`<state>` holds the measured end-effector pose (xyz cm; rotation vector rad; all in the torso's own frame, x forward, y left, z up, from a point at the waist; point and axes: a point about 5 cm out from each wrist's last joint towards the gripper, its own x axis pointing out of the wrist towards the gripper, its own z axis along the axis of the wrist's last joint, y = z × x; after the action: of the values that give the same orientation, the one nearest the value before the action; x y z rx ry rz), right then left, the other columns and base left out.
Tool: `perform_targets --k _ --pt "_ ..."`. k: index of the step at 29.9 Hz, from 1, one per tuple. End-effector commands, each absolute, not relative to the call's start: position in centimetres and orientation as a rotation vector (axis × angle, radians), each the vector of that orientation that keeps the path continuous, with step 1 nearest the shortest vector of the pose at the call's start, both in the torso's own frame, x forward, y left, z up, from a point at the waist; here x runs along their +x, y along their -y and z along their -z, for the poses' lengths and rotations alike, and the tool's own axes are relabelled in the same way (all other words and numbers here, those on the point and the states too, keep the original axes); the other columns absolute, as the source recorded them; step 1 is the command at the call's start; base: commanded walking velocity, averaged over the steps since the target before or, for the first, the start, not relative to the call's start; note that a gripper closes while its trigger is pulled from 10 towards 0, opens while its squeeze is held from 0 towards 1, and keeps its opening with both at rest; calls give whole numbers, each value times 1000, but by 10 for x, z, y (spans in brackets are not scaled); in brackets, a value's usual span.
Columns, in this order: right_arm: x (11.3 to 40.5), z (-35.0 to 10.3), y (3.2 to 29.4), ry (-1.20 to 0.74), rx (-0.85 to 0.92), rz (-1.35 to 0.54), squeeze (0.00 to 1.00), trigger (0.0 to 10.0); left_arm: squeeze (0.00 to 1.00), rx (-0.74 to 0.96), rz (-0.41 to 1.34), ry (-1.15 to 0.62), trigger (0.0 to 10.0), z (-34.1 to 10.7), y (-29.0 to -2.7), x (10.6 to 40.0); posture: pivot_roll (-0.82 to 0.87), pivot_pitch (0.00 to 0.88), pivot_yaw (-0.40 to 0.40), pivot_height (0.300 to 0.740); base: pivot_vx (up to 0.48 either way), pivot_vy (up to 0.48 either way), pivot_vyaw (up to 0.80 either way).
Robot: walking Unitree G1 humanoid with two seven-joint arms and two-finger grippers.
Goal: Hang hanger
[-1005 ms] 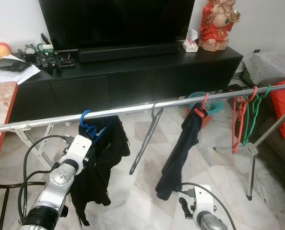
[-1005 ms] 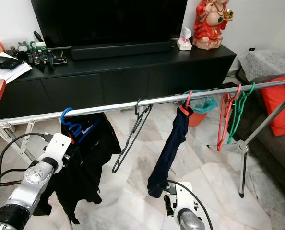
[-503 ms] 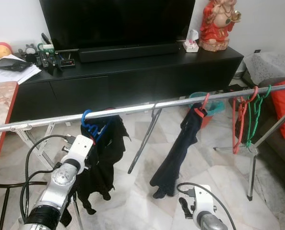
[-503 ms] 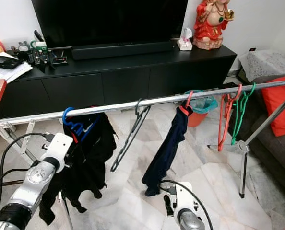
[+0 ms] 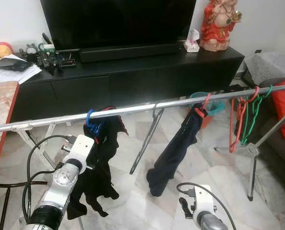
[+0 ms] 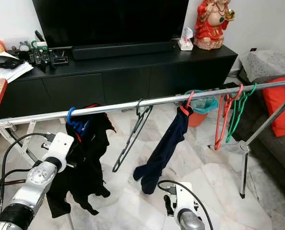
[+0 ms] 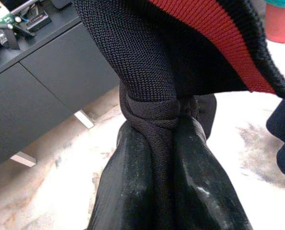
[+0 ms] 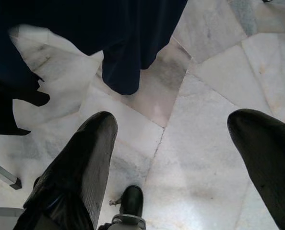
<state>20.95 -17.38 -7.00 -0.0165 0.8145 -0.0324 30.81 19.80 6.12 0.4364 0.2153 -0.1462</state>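
With the blue hanger [image 5: 91, 122] hooked on the rail [image 5: 133, 109] at left of centre, the left gripper [image 7: 161, 143] is clenched on its black garment [image 5: 101, 158], so release seems next; the right gripper [image 8: 176, 163] idles, jaws apart.

The blue plastic hanger [image 5: 91, 125] now sits a little further along the silver metal rail [image 5: 133, 109] toward the robot's right than a second ago. The black garment [image 5: 98, 167] on it, pinched by the left pincer [image 7: 166, 158], swings and bunches closer in. The dark navy garment [image 5: 173, 151] on the red hanger [image 5: 202, 106] swings left, its hem lifted.
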Motion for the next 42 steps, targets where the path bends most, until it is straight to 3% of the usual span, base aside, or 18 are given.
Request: perform_targets --k 1,15,16,17,18,19,29,42 --pt "209 70 176 -805 -4 52 0 10000 0 449 179 -212 0 -57 -191 304 3 0 -33 740 0 0 0" --pt "207 70 174 -789 11 62 0 10000 0 339 127 -23 0 -77 -187 300 0 0 -20 740 0 0 0" --pt "207 70 174 -789 10 61 0 10000 0 331 125 -9 3176 -78 -186 298 4 0 -22 740 0 0 0" --pt "207 70 174 -790 7 59 0 10000 0 316 123 11 8745 -80 -185 295 4 0 -22 740 0 0 0" --pt "207 70 174 -790 7 59 0 10000 0 316 123 11 8745 -80 -185 295 4 0 -22 740 0 0 0" --pt "207 70 174 -789 7 58 0 10000 0 316 125 13 10000 -79 -185 293 7 0 -24 740 0 0 0" --pt "206 71 174 -789 4 57 0 10000 0 294 127 -6 10000 -64 -187 259 4 0 -19 740 0 0 0" --pt "207 70 175 -787 -4 50 0 10000 0 299 135 -41 10000 -59 -185 256 11 0 -27 740 0 0 0"
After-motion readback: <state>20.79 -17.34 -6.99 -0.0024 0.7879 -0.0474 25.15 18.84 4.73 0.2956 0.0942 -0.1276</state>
